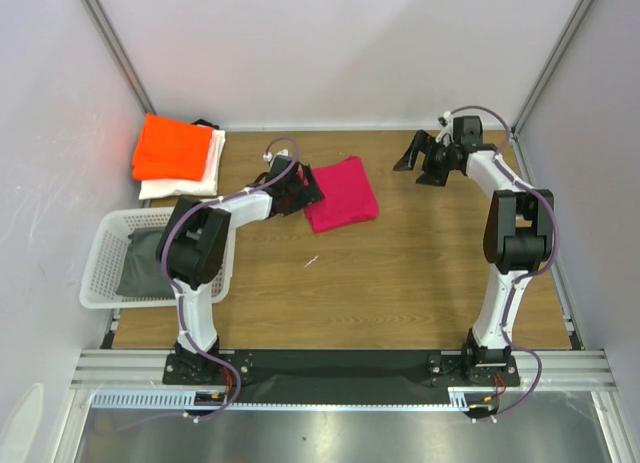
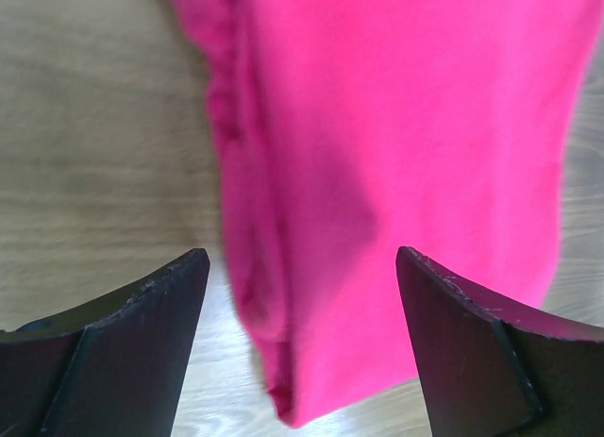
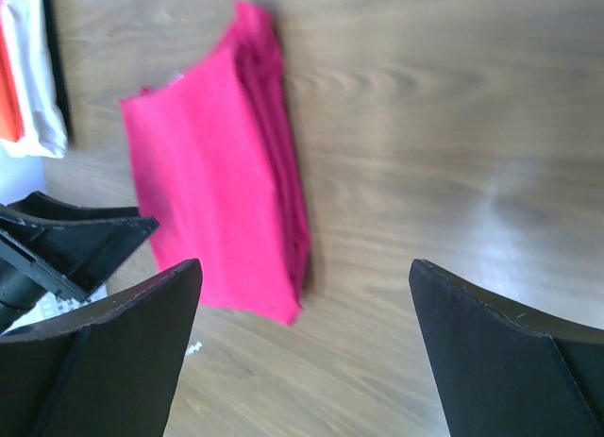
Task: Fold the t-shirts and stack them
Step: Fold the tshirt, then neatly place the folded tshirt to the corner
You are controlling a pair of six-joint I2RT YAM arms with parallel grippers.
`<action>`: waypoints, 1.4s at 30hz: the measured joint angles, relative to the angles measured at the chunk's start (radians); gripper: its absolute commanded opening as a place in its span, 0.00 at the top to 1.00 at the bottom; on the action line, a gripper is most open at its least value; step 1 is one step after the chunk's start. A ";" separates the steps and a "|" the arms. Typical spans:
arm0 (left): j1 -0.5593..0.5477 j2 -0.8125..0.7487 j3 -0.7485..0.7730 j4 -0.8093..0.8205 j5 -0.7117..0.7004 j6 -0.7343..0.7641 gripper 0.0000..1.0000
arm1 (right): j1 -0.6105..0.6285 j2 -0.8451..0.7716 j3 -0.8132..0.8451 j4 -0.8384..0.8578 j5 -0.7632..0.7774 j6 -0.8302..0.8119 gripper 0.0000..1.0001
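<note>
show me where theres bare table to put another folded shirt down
Widest bare patch: the wood between the pink t-shirt and the right arm, running down to the near edge. The left side is crowded: the orange-and-white stack in the far corner, the basket below it, and the left gripper at the pink t-shirt's edge.

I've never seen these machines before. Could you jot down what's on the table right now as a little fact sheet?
pink t-shirt: folded, lying on the table, towards the back
orange t-shirt: folded, on top of the white t-shirt, far left corner
basket: white, at the left edge, with dark grey cloth inside
left gripper: open, at the pink t-shirt's edge, gripping nothing
right gripper: open, far right, apart from all the shirts
</note>
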 measured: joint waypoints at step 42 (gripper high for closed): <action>0.197 0.252 0.583 -0.252 -0.002 0.460 1.00 | -0.048 -0.172 -0.110 -0.007 0.148 0.026 0.00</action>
